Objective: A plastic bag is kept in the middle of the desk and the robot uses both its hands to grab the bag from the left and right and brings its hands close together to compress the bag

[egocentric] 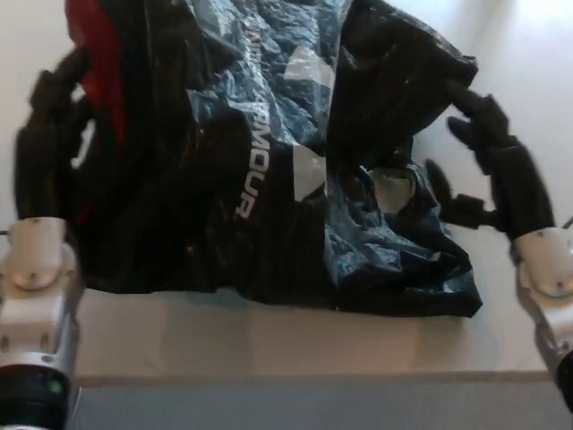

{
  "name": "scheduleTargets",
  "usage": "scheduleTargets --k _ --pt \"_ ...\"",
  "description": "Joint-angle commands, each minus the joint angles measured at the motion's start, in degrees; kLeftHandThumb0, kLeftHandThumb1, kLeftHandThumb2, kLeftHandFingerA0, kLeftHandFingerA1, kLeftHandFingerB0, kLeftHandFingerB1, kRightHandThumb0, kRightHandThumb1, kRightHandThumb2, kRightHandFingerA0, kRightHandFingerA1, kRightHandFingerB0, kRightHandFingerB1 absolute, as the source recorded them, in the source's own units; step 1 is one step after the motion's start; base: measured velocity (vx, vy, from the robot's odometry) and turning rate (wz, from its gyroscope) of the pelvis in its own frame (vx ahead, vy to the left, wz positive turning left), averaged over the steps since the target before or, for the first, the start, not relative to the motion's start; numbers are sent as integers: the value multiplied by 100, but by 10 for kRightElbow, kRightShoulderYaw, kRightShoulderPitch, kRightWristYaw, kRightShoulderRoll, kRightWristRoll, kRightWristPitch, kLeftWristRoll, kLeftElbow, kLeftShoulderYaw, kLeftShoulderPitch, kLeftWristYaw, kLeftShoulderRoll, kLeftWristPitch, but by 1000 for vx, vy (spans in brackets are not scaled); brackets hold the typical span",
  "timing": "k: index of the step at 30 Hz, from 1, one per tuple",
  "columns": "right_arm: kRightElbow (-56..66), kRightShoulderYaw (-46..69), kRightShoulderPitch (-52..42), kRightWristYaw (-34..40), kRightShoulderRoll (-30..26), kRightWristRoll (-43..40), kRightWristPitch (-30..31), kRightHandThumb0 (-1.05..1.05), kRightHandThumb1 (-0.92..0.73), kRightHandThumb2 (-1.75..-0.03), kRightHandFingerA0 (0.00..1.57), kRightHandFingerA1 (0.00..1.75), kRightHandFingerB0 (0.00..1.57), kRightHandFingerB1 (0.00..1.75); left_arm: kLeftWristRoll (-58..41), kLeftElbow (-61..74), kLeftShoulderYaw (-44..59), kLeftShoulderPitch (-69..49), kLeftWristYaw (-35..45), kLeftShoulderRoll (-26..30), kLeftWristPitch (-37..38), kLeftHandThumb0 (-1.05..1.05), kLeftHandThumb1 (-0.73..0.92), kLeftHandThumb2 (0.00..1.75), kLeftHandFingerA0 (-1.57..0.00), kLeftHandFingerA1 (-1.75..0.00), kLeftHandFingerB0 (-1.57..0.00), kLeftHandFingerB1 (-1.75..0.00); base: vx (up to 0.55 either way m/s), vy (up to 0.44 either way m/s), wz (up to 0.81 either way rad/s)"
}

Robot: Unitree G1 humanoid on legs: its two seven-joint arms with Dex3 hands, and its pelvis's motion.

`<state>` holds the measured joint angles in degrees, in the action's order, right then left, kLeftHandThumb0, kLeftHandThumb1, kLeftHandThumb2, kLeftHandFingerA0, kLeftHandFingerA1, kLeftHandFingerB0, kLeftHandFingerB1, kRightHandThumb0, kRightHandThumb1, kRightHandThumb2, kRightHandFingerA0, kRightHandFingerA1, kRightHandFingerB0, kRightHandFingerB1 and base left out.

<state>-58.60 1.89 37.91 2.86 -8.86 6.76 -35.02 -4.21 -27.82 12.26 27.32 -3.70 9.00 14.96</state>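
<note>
A crumpled black plastic bag (269, 161) with white lettering and a red patch at its upper left lies spread across the middle of a pale desk (269, 345), its lower edge near the desk's front. The robot's left hand (49, 143) presses against the bag's left side, whether its fingers grip the plastic cannot be told. The right hand (492, 166) sits at the bag's right edge, fingers apart, clamped on nothing.
</note>
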Motion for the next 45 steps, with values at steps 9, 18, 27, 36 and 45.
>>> scheduleTargets --k 9,18,27,36,45 --pt "204 102 -48 -51 -161 -60 52 -89 -76 -109 7 46 4 40 -98 241 131 -69 86 176 -99 -75 92 76 -21 -41 -14 -30 0 0 0" --pt "462 145 -124 -55 -174 -85 133 -75 -65 -97 0 44 5 42 -109 394 163 -101 81 180 -91 -78 92 78 -25 -45 -18 -33 0 0 0" --pt "732 229 -348 -60 -136 -139 56 -69 -87 -67 10 37 12 28 -150 625 243 -260 83 117 -21 -75 92 77 -18 -43 -10 -33 0 0 0" --pt "734 216 -588 -73 -38 -148 -64 -71 -66 -96 5 40 8 38 -153 616 184 -483 138 -68 153 -67 92 73 -21 -38 -15 -28 0 0 0" --pt "521 146 -634 -87 -20 -61 -121 -65 -64 -99 2 41 6 42 -103 380 142 -564 186 -128 249 -32 63 118 -2 -49 0 -48 0 0 0"
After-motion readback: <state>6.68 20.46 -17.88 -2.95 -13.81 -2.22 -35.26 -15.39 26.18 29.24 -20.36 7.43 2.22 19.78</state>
